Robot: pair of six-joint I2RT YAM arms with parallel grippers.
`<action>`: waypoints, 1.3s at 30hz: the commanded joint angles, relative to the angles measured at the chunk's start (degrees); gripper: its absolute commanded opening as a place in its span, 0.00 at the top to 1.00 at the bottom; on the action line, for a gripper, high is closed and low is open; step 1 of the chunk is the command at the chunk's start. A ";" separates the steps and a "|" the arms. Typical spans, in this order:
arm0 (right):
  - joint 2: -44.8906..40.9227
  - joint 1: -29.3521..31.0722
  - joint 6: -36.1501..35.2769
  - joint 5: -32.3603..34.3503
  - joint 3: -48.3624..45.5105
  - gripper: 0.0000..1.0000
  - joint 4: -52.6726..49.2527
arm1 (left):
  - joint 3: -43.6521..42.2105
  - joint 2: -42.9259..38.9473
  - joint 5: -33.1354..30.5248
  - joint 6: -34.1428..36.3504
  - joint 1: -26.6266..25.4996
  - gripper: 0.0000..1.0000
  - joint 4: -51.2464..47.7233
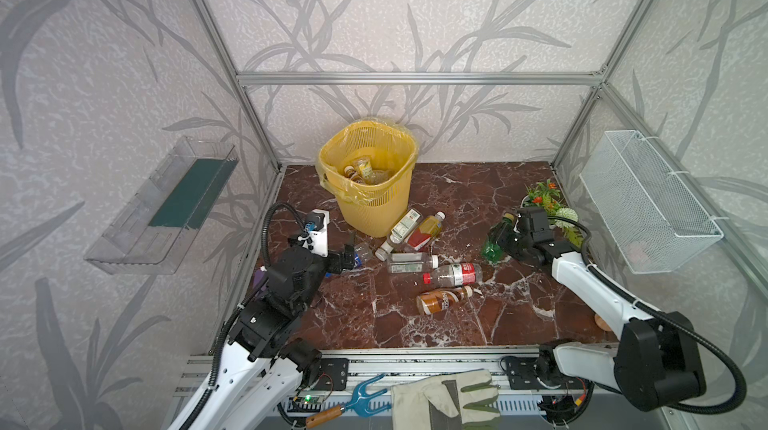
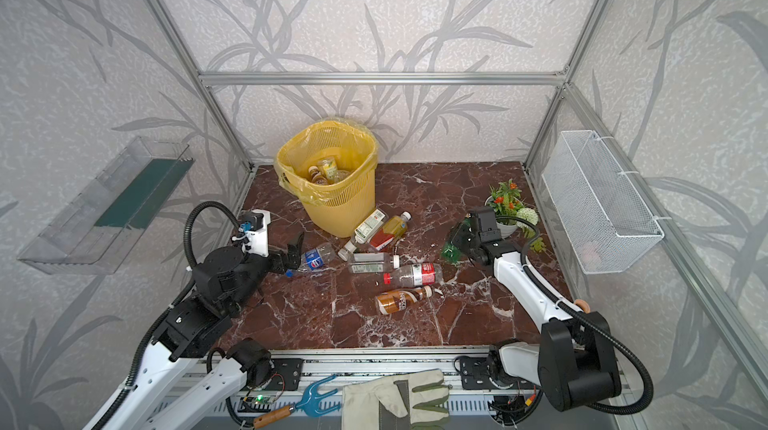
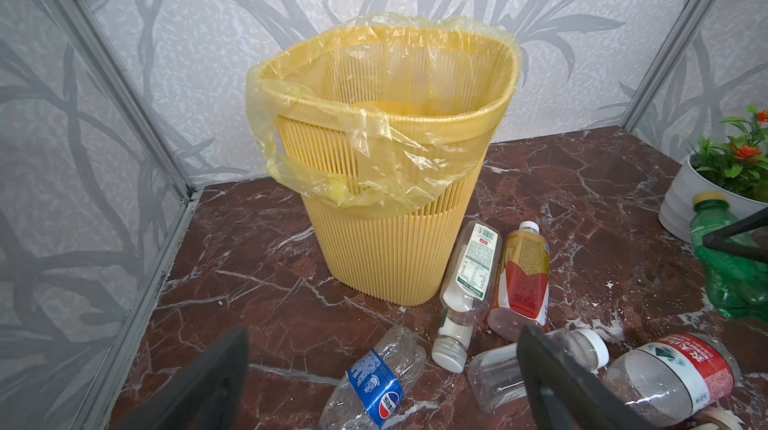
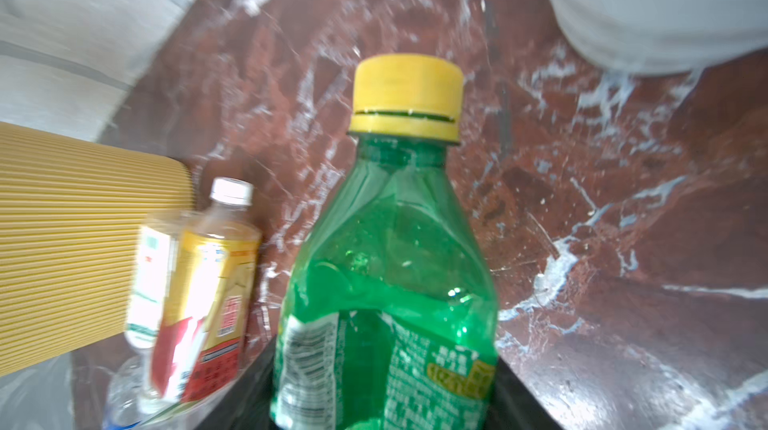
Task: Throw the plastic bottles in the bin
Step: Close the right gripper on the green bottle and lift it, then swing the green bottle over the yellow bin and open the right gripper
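Pinching the yellow-capped green bottle (image 4: 386,282), the right claw (image 1: 506,237) sits low over the counter (image 1: 415,324); the left claw (image 2: 293,254) hangs spread by the Pepsi bottle (image 2: 318,258).

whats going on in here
Two robot arms are clearing plastic bottles into the yellow bin. The right gripper is closed on a green bottle beside the potted plant. The left gripper is open over a blue-label bottle lying on the table. A few bottles are already in the bin; other bottles lie in front of it.
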 commanded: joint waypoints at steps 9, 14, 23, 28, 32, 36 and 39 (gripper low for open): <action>-13.02 0.03 0.86 -3.72 1.74 0.35 12.37 | -0.96 2.27 -8.97 -9.43 1.36 0.01 -2.67; -6.21 0.14 7.74 -12.86 5.30 0.35 23.22 | -1.23 3.00 -8.66 -14.28 3.09 0.01 -4.72; 14.14 11.53 11.08 -14.32 31.44 0.35 33.99 | -1.58 3.37 -8.34 -19.46 5.02 0.01 -9.45; 37.22 18.70 10.19 -23.35 64.66 0.32 22.69 | -1.64 4.40 -6.55 -20.56 5.65 0.01 -9.88; 41.16 18.53 6.43 -19.60 71.68 0.13 15.05 | -0.14 4.10 -5.60 -20.63 5.94 0.01 -12.58; 42.50 18.37 0.83 -19.45 78.94 0.00 6.22 | -0.12 3.29 -5.00 -20.81 6.14 0.00 -12.18; 41.25 17.91 -1.23 -19.21 80.18 0.01 4.20 | 0.14 3.88 -4.23 -21.29 6.22 0.01 -11.61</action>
